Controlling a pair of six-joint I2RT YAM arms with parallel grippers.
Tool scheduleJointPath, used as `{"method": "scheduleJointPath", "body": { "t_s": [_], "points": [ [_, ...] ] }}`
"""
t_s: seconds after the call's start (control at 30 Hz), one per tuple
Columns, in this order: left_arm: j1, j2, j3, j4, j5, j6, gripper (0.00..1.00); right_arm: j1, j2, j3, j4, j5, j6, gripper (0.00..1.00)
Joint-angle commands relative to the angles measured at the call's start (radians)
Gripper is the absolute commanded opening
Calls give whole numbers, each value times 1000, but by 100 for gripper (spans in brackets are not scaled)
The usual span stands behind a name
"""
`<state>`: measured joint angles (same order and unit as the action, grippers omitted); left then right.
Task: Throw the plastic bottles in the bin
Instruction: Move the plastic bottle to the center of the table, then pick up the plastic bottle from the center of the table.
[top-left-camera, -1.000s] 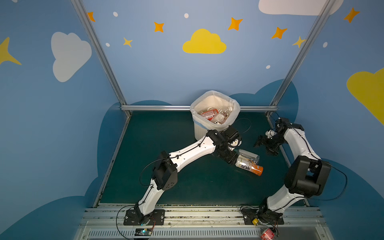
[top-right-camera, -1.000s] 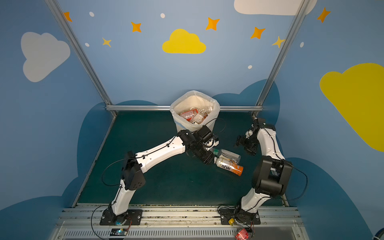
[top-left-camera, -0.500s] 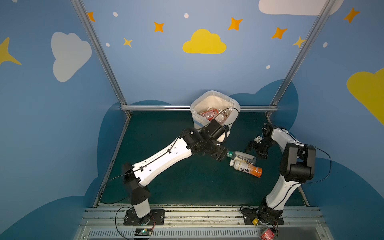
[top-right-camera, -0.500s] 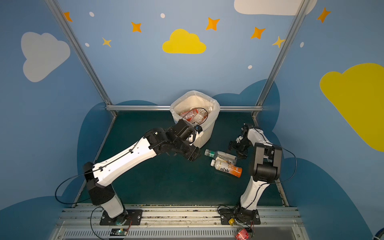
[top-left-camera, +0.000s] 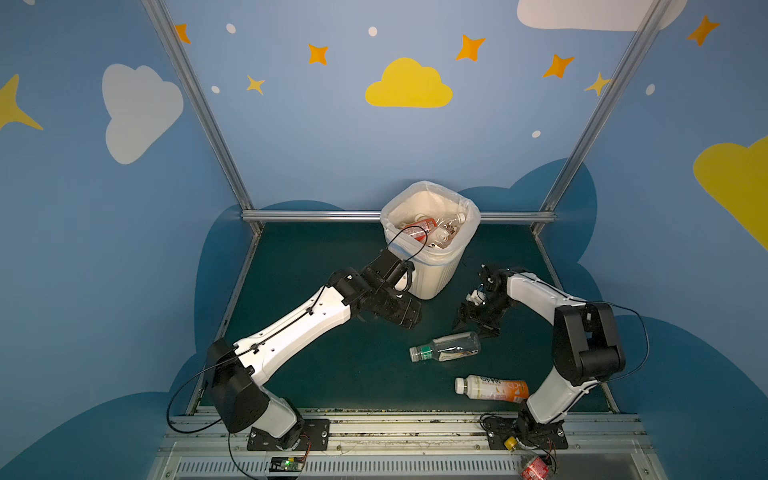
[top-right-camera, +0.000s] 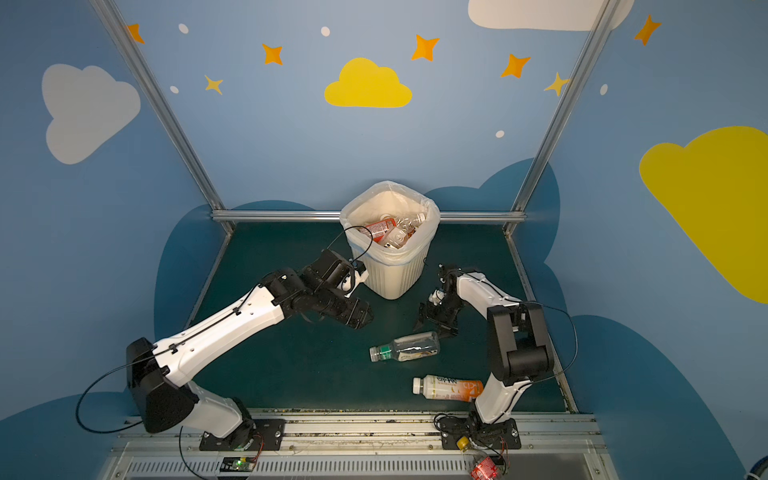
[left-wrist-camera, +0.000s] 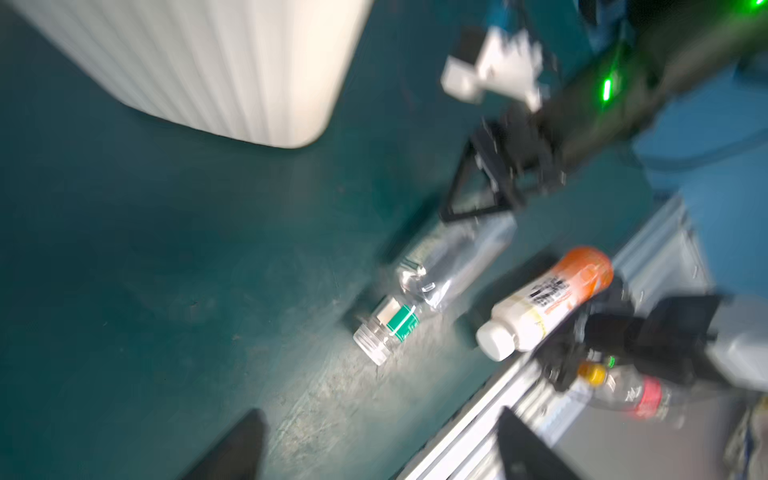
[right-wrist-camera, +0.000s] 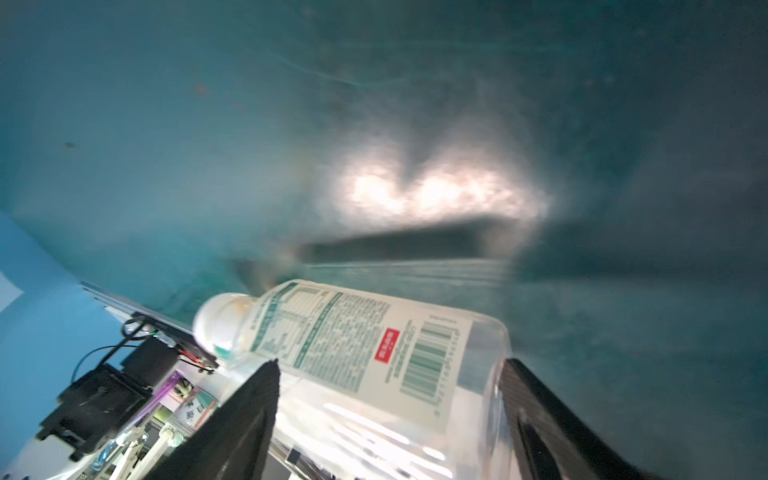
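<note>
Lying between right gripper (right-wrist-camera: 390, 362) jaws: bottle (right-wrist-camera: 353, 332)

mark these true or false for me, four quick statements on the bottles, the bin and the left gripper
1. Two bottles lie on the green mat: a clear bottle and an orange-labelled bottle. True.
2. The bin is empty. False: the bin holds several bottles.
3. The left gripper holds a bottle. False: the left gripper's jaws stand open with nothing between them.
4. The orange-labelled bottle lies on its side. True.
</note>
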<state>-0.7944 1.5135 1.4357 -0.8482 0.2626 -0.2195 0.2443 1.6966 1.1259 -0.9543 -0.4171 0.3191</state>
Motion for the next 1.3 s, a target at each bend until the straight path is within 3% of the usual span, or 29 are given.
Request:
{"method": "scheduleJointPath", "body": {
  "t_s": [0.0,0.13,0.17,0.23,0.3,0.43,0.5,0.67,0.73,0.8,0.83,1.0,1.27],
  "points": [
    [-4,45,-13,-38,156,44,100,-19,-73,32,5,5,51,85],
    [-34,108,-10,-57,306,29,100,-61,-166,84,-46,25,45,85],
    [-47,117,-20,-21,374,-4,100,-67,-187,96,-59,32,42,85],
    [-92,127,-41,57,403,-68,100,-77,-217,114,-80,42,35,85],
    [-164,141,-40,69,282,-79,100,-79,-238,126,-90,57,29,85],
    [-351,182,26,-33,-191,-12,100,-80,-263,125,-92,75,27,85],
    [-380,201,62,-58,-227,-31,100,-83,-270,120,-88,79,25,85],
    [-378,262,115,-120,-240,-93,100,-94,-276,118,-59,74,18,85],
    [-325,300,128,-130,-118,-94,94,-99,-271,124,-44,68,19,85],
    [-262,333,130,-122,43,-74,77,-102,-264,137,-40,59,15,85],
    [-247,331,122,-105,67,-65,77,-102,-261,145,-39,58,10,85],
    [-243,328,144,-61,69,9,87,-121,-258,150,-40,58,-12,85],
    [-226,557,436,-206,-32,202,89,-185,-291,141,-64,52,-49,85]
  ]
}}
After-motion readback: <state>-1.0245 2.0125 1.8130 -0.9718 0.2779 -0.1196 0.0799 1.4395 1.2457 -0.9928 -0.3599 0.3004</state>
